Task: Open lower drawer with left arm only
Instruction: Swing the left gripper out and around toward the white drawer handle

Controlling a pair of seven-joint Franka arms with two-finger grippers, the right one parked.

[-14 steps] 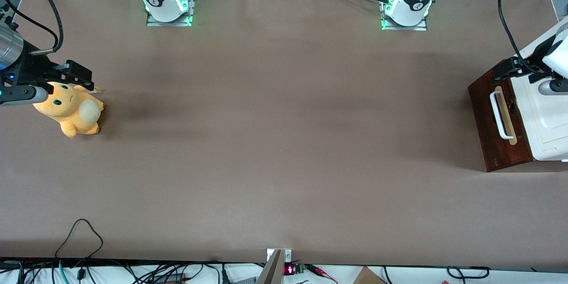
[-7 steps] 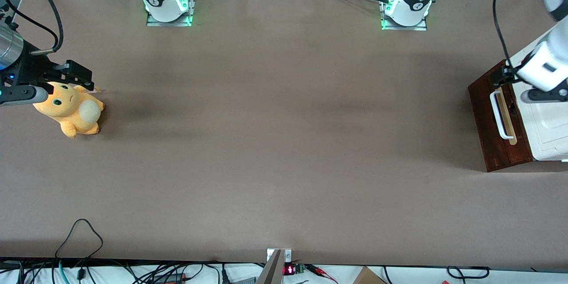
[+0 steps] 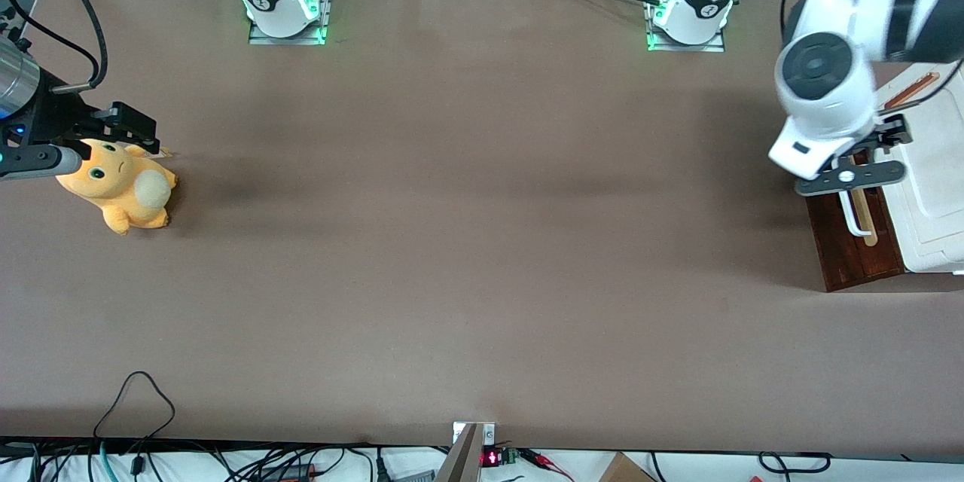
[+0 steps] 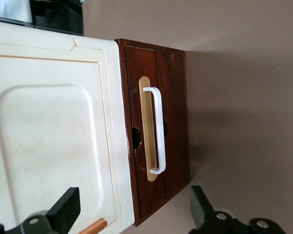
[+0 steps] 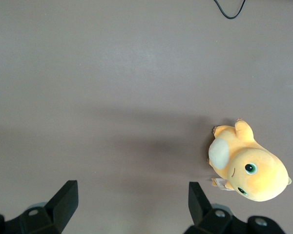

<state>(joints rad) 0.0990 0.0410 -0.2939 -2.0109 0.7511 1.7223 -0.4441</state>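
brown table, wide and flat. two black fingers spread far apart, pinching nothing. gripper up in the air, above the lower drawer, not touching. drawer shut, tucked under the white cabinet top, at the working arm's end of the table. white handle long and thin, pointing toward the gap between the fingers. hardly needs turning to grab across it.

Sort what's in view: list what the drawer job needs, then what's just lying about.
Needed:
- lower drawer, shut, with its white handle
- left arm; its gripper, open, hangs above the cabinet's front edge, touching nothing

Lying about:
- white cabinet top
- orange plush toy, toward the parked arm's end
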